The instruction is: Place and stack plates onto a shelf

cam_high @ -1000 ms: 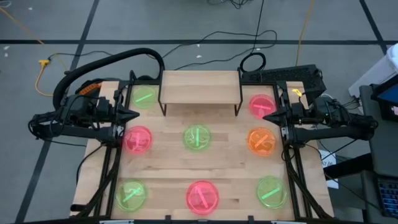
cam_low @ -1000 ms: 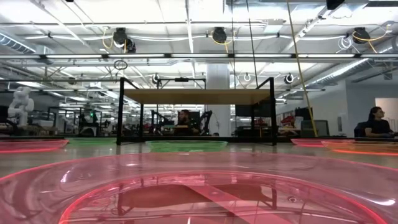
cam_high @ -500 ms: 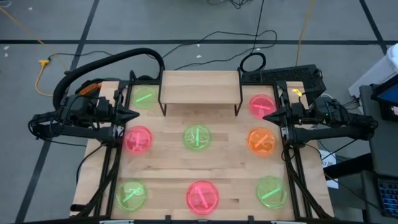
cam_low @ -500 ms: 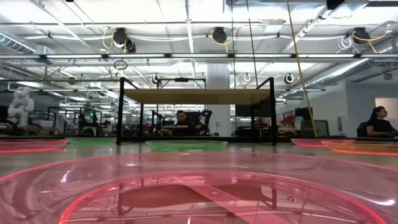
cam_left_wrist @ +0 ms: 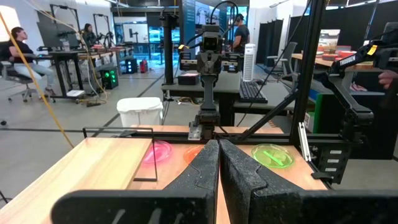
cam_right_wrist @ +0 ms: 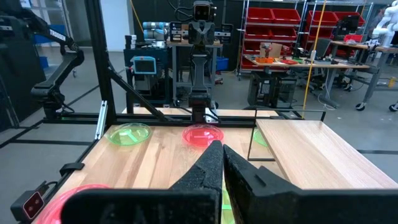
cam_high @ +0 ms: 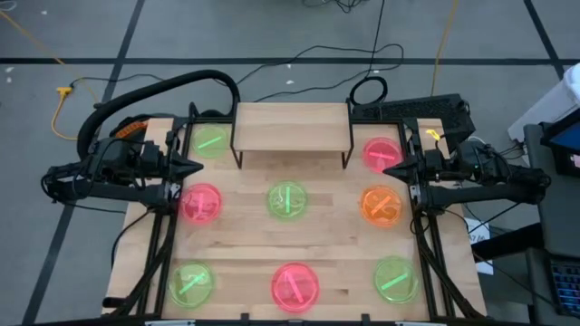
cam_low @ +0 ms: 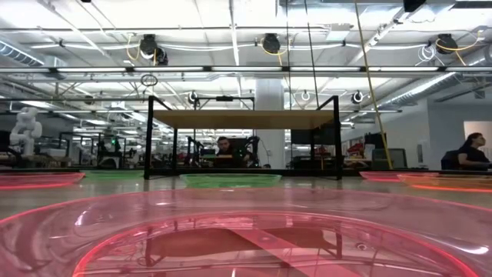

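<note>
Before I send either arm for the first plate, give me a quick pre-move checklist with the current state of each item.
1. Shelf top free of plates: ok; its board is bare.
2. All eight plates lying on the table, none stacked: ok; for example the centre green plate and the near pink plate lie apart.
3. Left hand empty: ok; fingers shut on nothing, at the table's left edge beside a pink plate.
4. Right hand empty: ok; shut, at the right edge between a pink plate and the orange plate.
5. Hands open for a grasp: not ok; both are shut.
</note>
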You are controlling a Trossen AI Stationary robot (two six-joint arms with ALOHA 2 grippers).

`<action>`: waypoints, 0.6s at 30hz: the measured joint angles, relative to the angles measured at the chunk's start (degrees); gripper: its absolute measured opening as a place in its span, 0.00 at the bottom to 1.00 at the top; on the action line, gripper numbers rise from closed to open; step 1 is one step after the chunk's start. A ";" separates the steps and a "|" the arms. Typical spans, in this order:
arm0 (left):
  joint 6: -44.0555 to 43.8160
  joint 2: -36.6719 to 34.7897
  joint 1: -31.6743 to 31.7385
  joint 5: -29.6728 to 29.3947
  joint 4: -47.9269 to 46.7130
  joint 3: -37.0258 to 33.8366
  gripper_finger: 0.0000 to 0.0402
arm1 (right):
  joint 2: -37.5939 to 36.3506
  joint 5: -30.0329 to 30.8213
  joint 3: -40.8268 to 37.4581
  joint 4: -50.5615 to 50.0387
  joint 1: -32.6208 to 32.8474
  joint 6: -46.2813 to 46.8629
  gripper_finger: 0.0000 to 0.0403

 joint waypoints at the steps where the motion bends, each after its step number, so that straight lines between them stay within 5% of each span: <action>1: 0.00 0.00 0.00 0.02 0.00 0.00 0.05 | 0.00 0.00 0.00 0.02 0.00 0.02 0.00; 9: 0.00 0.00 -0.02 0.02 0.00 0.00 0.05 | 0.02 0.00 0.00 1.22 0.00 0.58 0.00; 18: 0.00 -0.02 0.00 0.02 0.00 0.00 0.05 | 1.78 0.04 0.00 14.08 0.00 3.19 0.00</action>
